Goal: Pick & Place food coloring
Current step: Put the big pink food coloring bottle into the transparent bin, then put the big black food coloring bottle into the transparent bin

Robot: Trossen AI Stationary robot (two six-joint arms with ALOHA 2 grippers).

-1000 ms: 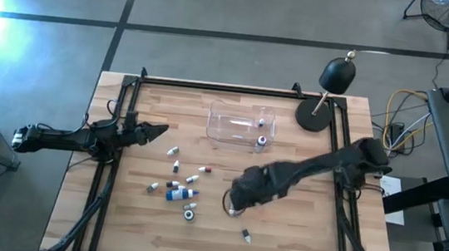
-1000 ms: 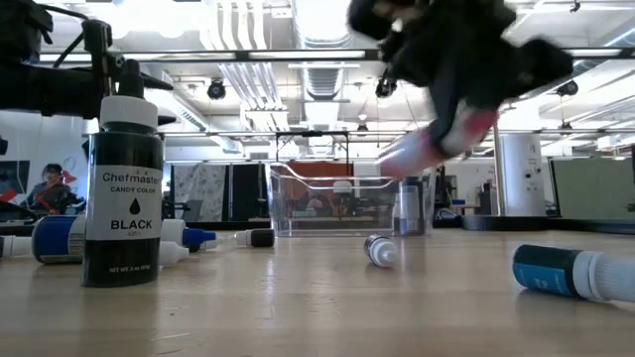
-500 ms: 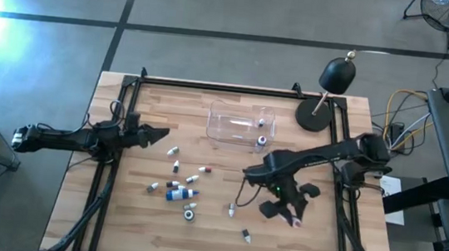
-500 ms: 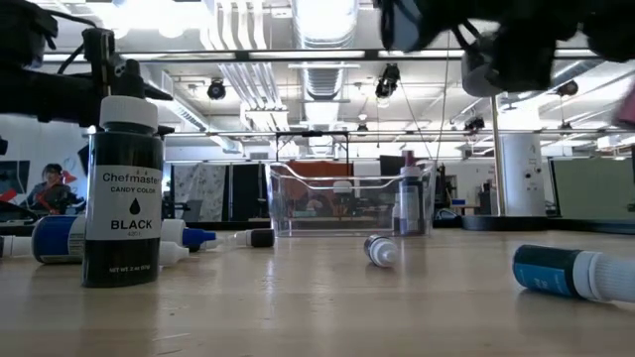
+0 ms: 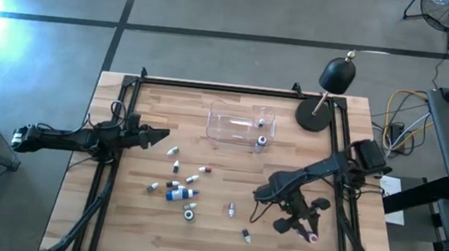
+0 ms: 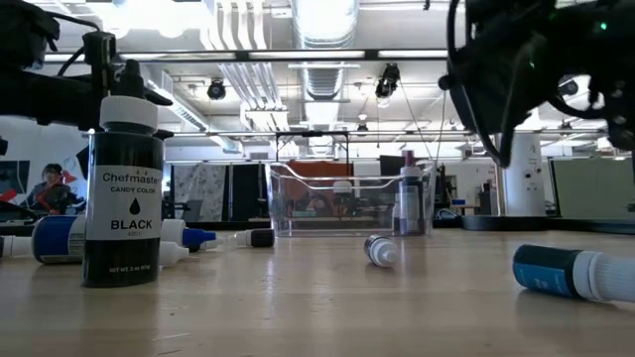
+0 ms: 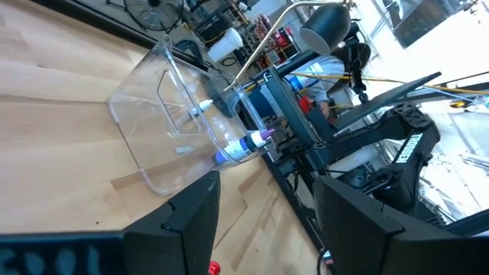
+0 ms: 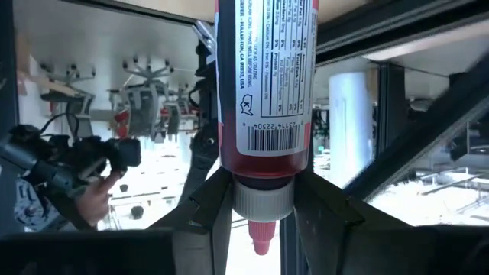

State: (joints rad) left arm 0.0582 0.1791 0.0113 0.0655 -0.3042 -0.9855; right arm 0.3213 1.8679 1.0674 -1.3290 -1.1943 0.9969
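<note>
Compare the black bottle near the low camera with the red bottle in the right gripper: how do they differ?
The black bottle stands upright on the table; the red bottle is cap-up, clamped in the right gripper. One label reads BLACK, the other shows a barcode. Both have pale caps.

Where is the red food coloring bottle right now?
The red food coloring bottle is clamped in the right hand, over the table's front right part by the right frame rail, well apart from the loose bottles at the centre.
</note>
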